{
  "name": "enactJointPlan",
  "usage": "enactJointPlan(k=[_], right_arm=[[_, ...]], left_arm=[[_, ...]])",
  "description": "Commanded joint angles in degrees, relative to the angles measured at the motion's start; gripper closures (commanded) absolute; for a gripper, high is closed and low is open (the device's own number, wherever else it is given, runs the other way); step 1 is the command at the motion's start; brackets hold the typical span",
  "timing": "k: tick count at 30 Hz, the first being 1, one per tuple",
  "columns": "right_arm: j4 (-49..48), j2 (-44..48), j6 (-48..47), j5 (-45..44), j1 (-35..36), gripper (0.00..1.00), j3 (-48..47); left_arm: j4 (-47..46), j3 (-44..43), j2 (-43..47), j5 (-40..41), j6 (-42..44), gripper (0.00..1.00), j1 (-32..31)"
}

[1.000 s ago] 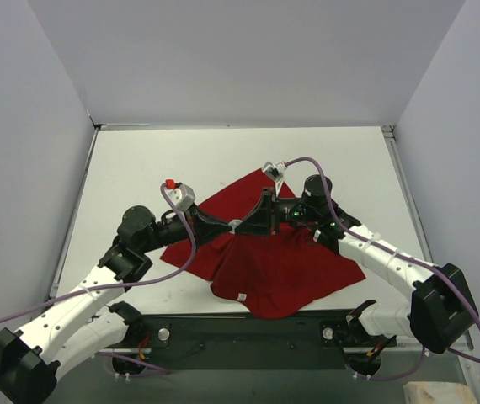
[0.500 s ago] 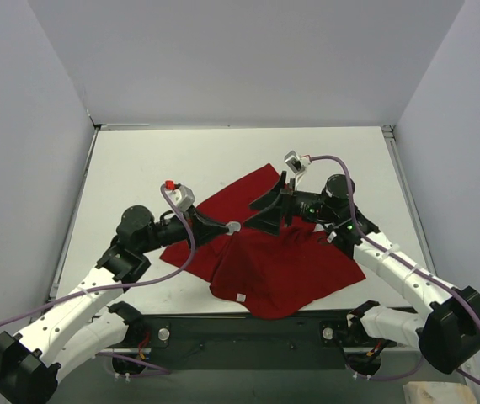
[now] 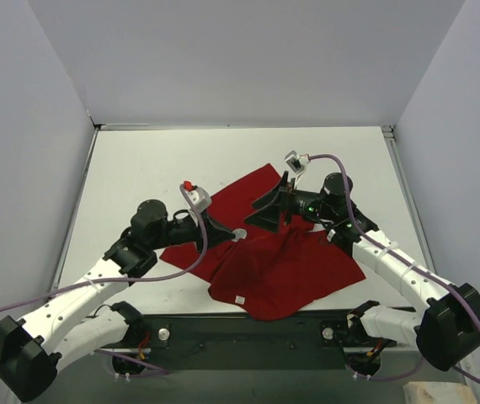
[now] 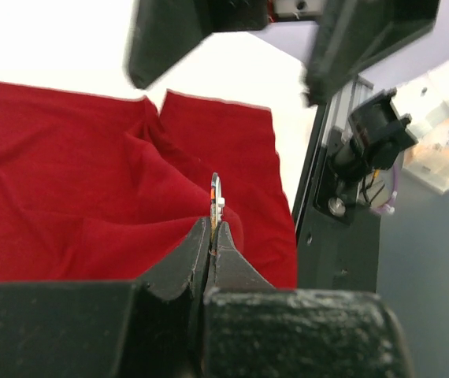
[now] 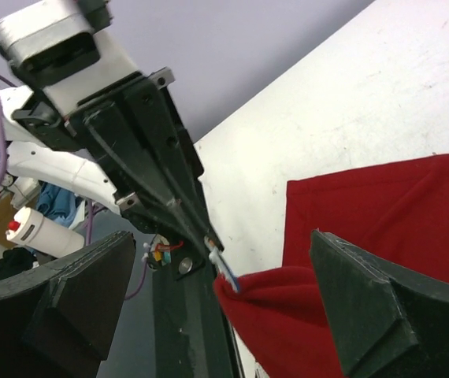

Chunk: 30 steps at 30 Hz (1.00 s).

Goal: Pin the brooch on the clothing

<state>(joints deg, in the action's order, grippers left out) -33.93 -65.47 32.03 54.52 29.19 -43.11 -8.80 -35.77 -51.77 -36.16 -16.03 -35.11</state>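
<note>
White desk (image 3: 139, 168) carries the rumpled red T-shirt (image 3: 290, 261), soft and likely to slide under pressure. Just above a raised fold of the shirt, the left hand (image 4: 211, 234) pinches the tiny brooch (image 4: 216, 197) edge-on; it looks rigid, light and easily dropped, so best held by its rim. The right hand (image 3: 264, 215) hovers spread beside that fold, holding nothing

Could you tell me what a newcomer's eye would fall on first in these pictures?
The red T-shirt lies crumpled in the middle of the white table, the one strong colour in view. Over its left-centre, the left gripper is shut on the tiny brooch, held edge-on above a raised fold. The right gripper hangs open just beyond it, above the shirt.
</note>
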Motion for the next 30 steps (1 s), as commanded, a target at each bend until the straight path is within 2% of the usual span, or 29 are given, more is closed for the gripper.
enactJointPlan(k=[1,2,6,11,16,17,19,21,23,27,30], right_arm=[[-1.14,-0.71,-1.71,-1.08,-0.89,0.00,-1.18],[-0.61,-1.23,-1.80,-1.43,-0.98,0.00,-1.27],[2.28,-2.64,-0.57,-3.54,-2.29,0.00,-2.32],[7.21,-1.85,-0.30,-10.83,-4.75,0.00,-2.68],[8.97,-3.26,1.98,-11.54,-8.18,0.00,-2.85],[9.06,-3.43,2.42,-11.72,-8.45,0.00,-2.77],[9.06,-4.31,3.91,-11.72,-9.41,0.00,-2.77],[9.15,-5.28,4.44,-11.46,-9.76,0.00,-2.77],[9.15,-6.07,4.70,-11.46,-10.12,0.00,-2.94],[9.15,-7.39,5.15,-9.53,-10.64,0.00,-3.91],[8.97,-7.65,5.06,-9.35,-10.73,0.00,-3.99]], left_arm=[[7.99,-5.71,-3.42,8.70,7.06,1.00,-7.84],[8.70,-6.15,-5.69,9.96,8.37,1.00,-11.26],[8.71,-7.21,-11.33,13.21,8.39,1.00,-17.87],[11.61,-8.09,-17.04,28.12,9.44,1.00,-29.29],[10.82,-8.27,-19.42,34.57,8.38,1.00,-32.03],[10.73,-8.35,-19.34,34.93,8.82,0.75,-32.38],[10.12,-8.53,-18.81,35.72,9.44,0.55,-32.30],[9.68,-8.53,-18.02,38.27,9.53,0.15,-32.21],[7.76,-8.79,-17.40,40.36,9.09,0.06,-32.04],[7.31,-10.20,-16.18,42.75,6.20,0.04,-29.59],[6.42,-10.28,-14.95,41.09,3.82,0.04,-26.34]])
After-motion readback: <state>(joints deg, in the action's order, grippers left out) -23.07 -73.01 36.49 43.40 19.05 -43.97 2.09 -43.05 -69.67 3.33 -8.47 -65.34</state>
